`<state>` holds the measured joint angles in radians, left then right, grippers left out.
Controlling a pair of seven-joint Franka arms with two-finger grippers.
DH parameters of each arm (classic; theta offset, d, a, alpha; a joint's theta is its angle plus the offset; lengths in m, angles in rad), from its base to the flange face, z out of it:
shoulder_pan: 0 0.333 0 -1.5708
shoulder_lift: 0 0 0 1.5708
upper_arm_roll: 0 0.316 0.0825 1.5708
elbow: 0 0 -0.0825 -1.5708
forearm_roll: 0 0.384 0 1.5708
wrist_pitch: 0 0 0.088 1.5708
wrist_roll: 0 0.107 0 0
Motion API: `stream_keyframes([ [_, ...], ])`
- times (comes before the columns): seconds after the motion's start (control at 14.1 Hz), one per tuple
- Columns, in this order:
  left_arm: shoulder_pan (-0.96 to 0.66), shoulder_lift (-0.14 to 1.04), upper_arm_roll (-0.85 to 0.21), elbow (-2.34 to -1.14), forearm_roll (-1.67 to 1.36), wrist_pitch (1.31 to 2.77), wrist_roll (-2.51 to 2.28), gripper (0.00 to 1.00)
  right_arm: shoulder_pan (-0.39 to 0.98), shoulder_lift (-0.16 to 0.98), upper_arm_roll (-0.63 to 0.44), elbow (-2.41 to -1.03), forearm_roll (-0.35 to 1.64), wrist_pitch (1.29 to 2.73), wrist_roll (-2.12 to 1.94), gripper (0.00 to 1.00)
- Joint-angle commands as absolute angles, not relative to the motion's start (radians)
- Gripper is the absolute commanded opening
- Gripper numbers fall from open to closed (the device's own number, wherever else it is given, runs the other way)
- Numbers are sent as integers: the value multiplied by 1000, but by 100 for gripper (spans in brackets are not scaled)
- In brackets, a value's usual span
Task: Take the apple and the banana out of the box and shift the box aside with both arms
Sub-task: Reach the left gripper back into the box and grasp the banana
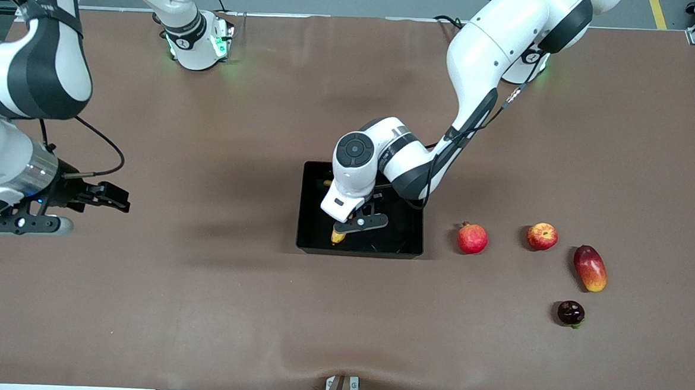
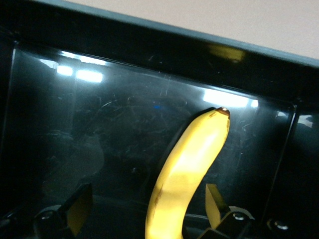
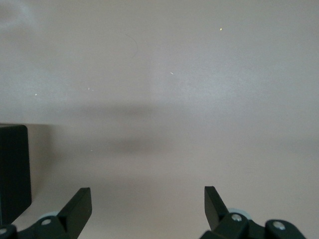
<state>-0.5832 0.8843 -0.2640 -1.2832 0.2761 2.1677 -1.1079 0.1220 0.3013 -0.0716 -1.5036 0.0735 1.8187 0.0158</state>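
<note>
On the brown surface [image 1: 199, 306], the black box [image 1: 313, 217] holds the banana [image 2: 189, 169]; the apple [image 1: 542, 236] already lies outside, toward the left arm's end. The curved, smooth banana could roll or slip if pinched off-centre. The left end effector [image 2: 147, 206] straddles it, fingers wide, touching nothing visibly. The right end effector [image 3: 148, 206] moves wide and empty over bare surface.
</note>
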Motion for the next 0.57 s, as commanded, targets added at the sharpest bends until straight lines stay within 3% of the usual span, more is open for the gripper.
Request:
stream_keyframes([
  [0.0, -610, 919, -247, -1243, 267, 2189, -1141, 100, 127, 311, -61, -1491, 57, 1822, 25, 100],
  [0.5, -626, 957, -245, -1247, 272, 2227, -1175, 100, 235, 362, -55, -1485, 72, 1853, 58, 100],
])
